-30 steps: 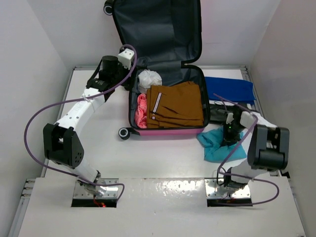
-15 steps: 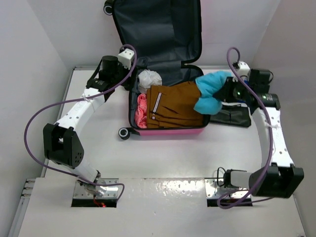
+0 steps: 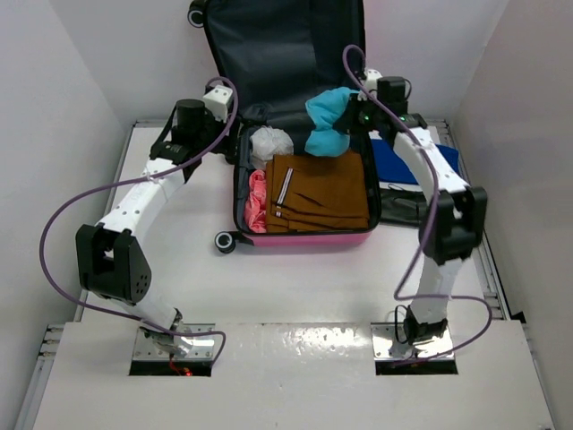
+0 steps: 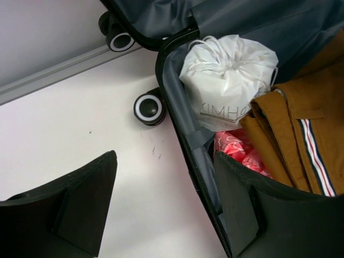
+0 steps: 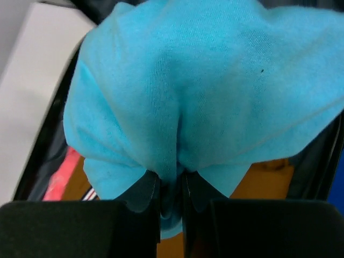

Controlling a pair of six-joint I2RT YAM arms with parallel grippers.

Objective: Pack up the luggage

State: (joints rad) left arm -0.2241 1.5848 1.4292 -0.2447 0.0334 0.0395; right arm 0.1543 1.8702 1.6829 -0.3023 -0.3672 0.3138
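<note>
The luggage (image 3: 304,238) lies open on the table, pink shell below and its grey-lined lid (image 3: 286,54) standing up at the back. Inside are a folded brown garment (image 3: 322,188), a white bag (image 3: 270,143) and a pink cloth (image 3: 256,199). My right gripper (image 3: 356,121) hangs over the back of the case, shut on a turquoise cloth (image 3: 329,115) that droops from it. In the right wrist view the cloth (image 5: 204,97) is pinched in the right gripper (image 5: 169,180). My left gripper (image 4: 164,161) is open, straddling the luggage's left wall (image 4: 183,134) near the white bag (image 4: 228,75).
A dark blue cloth (image 3: 421,161) and a black flat item (image 3: 407,208) lie on the table right of the case. Black wheels (image 3: 226,242) stick out at its near left corner, another wheel (image 4: 149,108) beside the left wall. White walls close in on three sides.
My right arm lifted the turquoise cloth off the table at the front right and carried it up and left over the back of the case. The left arm barely moved.
</note>
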